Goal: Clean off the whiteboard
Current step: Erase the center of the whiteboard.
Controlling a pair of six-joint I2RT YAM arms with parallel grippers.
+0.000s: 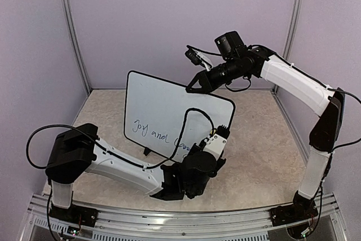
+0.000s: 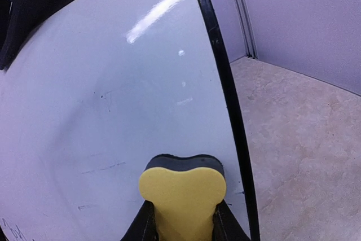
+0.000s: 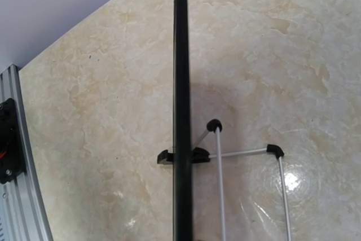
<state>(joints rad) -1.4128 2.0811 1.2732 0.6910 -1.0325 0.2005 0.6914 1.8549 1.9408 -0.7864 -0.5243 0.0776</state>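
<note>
Left claw (image 2: 182,227) pinches a yellow eraser (image 2: 182,193) against the whiteboard (image 1: 163,111), which stands upright mid-bench (image 1: 259,139). Its long axis runs left to right and its written face is turned near. Right claw (image 1: 194,87) is clamped on its top edge. Handwriting (image 1: 149,130) sits lower left.

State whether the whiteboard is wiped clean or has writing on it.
Written on: cursive handwriting runs across the lower part of the whiteboard.

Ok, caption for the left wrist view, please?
The left gripper holds a yellow eraser at the whiteboard, close to its black frame; faint strokes visible.
</note>
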